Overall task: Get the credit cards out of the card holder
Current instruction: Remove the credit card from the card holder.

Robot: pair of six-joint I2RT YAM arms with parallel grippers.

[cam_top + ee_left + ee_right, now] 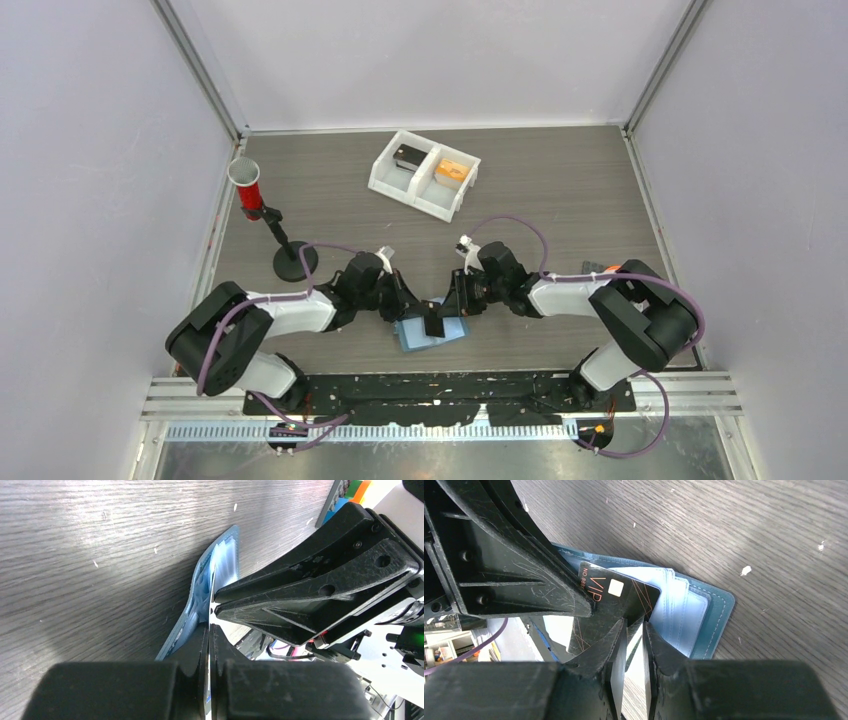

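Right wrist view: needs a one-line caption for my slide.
Left gripper pinches a black VIP chip card, the open fingertips of the right gripper at its face, over the open light-blue card holder.

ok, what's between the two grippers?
A black credit card, marked VIP, sits between left gripper and right gripper, over the card holder; clearest in the right wrist view.
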